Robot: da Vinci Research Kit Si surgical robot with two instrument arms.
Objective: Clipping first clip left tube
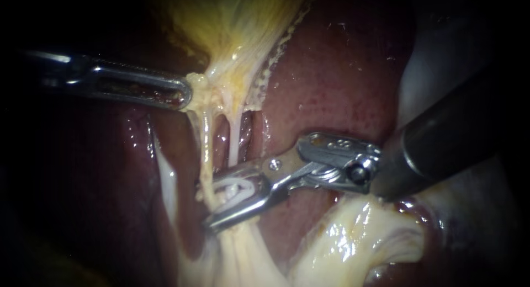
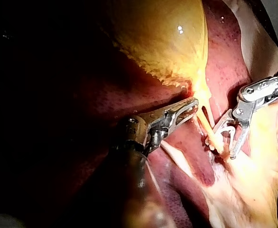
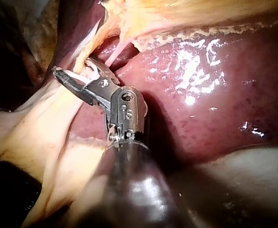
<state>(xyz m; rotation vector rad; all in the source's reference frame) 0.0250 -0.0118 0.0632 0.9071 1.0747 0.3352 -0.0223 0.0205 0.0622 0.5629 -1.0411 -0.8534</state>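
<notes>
Right pincer [image 1: 212, 205], silver steel, part-open, carrying white plastic clip [image 1: 238, 192], seemingly astride thin pale left tube [image 1: 205, 149]; closure pending. Left pincer [image 1: 185, 94] clamping yellow gallbladder neck [image 1: 220, 84].

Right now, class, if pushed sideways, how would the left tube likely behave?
Likely springy: the left tube is a thin strand, held taut where the left instrument grips the gallbladder. Probably slippery: it glistens. Possibly fragile: beside the clip in the right instrument it looks slender.

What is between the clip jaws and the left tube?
Nothing visible does. The right instrument holds the white clip in its jaws, and the left tube lies right at their tips.
</notes>
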